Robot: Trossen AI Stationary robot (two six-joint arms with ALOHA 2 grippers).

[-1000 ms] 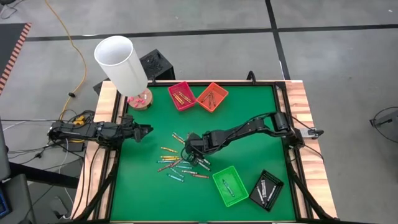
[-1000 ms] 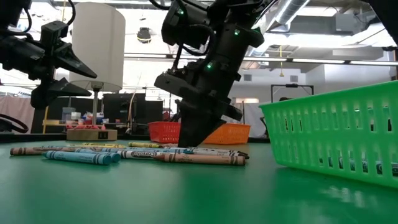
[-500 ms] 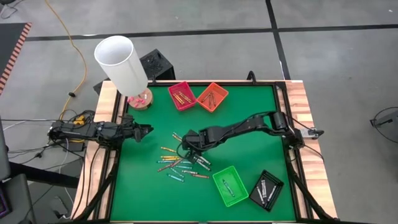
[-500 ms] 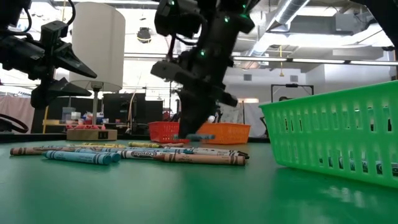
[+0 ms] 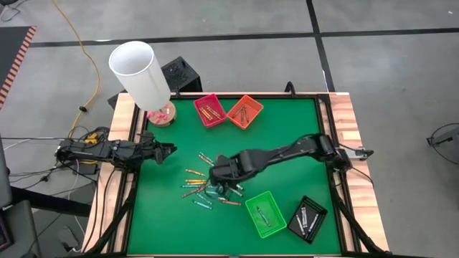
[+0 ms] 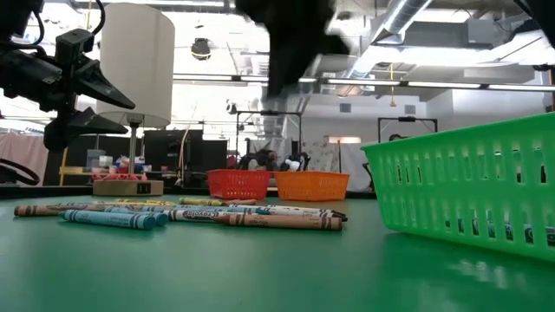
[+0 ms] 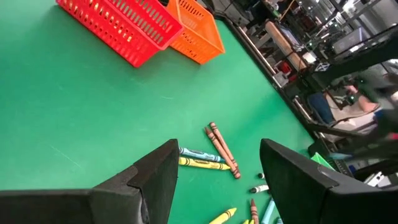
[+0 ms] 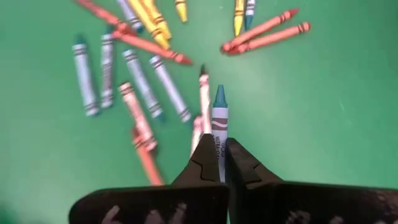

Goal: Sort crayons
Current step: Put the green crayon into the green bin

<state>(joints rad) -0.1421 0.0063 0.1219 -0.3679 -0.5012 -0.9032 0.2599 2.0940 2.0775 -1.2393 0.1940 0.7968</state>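
Note:
Several crayons [image 5: 204, 188] in yellow, orange, red-brown, blue and teal lie loose on the green table; they also show in the low view [image 6: 191, 212]. My right gripper [image 5: 221, 172] hangs over this pile, shut on one teal crayon [image 8: 219, 118]. In the low view only its blurred arm [image 6: 295, 35] shows at the top. My left gripper [image 5: 166, 150] waits open and empty above the table's left edge, and it also shows in the left wrist view [image 7: 217, 171]. My right gripper pinches the teal crayon between its two fingers [image 8: 205, 158] at the crayon's wrapped rear part [image 8: 219, 142]. The blunt end is hidden between the fingers. The pointed tip [image 8: 219, 94] sticks out free. The fingers come from above, and the crayon is lifted clear of the table.
A red tray [image 5: 209, 110] and an orange tray [image 5: 244, 111] stand at the far edge. A green tray [image 5: 265, 213] and a black tray [image 5: 308, 218] stand at the near right. A white lamp [image 5: 140, 72] stands at the far left corner.
My right gripper was down among the crayons, slightly open. It has risen with the teal crayon, out of the top of the low view, and has shifted a little toward the near edge. The crayon is lifted clear of the pile. The other crayons lie as before.

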